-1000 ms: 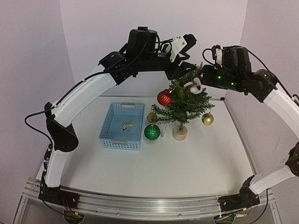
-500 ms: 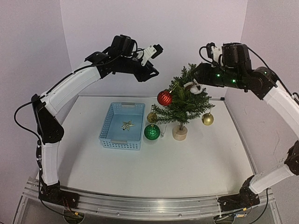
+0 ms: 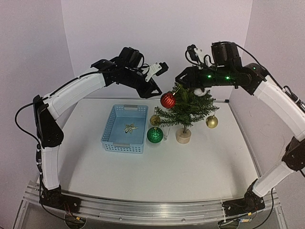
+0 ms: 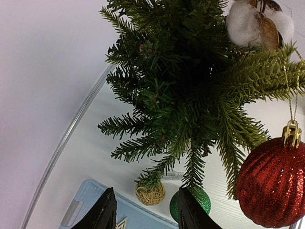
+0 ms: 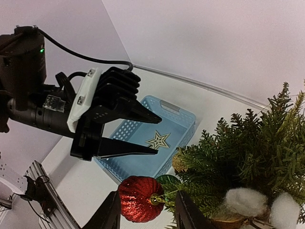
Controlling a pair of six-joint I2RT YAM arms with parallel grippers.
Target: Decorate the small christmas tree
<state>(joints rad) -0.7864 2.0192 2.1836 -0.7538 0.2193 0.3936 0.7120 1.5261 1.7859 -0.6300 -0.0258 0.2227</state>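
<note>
The miniature dark green fir tree [image 3: 187, 106] stands upright on its round pale wooden base [image 3: 183, 136], right of centre in the top view, on the white table [image 3: 190, 167] and just right of the pale blue perforated plastic basket [image 3: 107, 129]. A gold star [image 3: 129, 128] lies inside the basket. A red glitter bauble [image 3: 167, 100] hangs from a branch on the tree's left side, and a white cotton boll ornament [image 3: 199, 89] sits near its top. A green glitter bauble [image 3: 155, 135] and a gold wicker ball [image 3: 155, 119] lie between basket and tree; a shiny gold bauble [image 3: 211, 121] is at the lower right branches. The left gripper [image 5: 158, 134] hovers above the basket's far end, upper left of the tree, jaws apart and empty. The right gripper [image 3: 180, 78] hangs just over the treetop, its jaws likewise apart, holding nothing.
</note>
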